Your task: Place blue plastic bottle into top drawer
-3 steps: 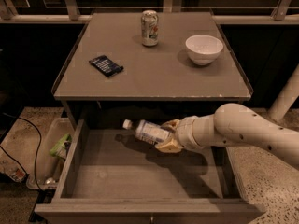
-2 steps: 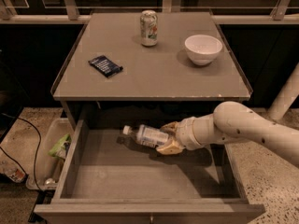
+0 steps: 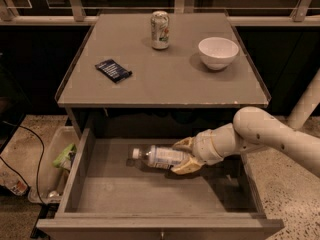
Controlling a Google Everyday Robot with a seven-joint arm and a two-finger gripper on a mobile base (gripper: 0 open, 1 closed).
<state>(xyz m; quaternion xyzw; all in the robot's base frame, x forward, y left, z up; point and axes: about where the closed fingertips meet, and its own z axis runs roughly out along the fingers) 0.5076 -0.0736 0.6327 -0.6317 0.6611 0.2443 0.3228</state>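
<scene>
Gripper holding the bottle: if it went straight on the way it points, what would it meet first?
The gripper, shut on the bottle, points down and left inside the drawer. Straight on, the bottle would probably reach the drawer's floor first; depth is unclear.

The desk (image 3: 165, 84) bears a can (image 3: 160, 30) at its far edge, a white bowl (image 3: 218, 53) far right, a dark packet (image 3: 113, 70) left; my gripper (image 3: 181, 157) clasps the blue plastic bottle (image 3: 159, 156) below its front edge.

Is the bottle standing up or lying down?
Lying down. The blue plastic bottle is sideways, cap pointing left, held by the gripper inside the top drawer.
</scene>
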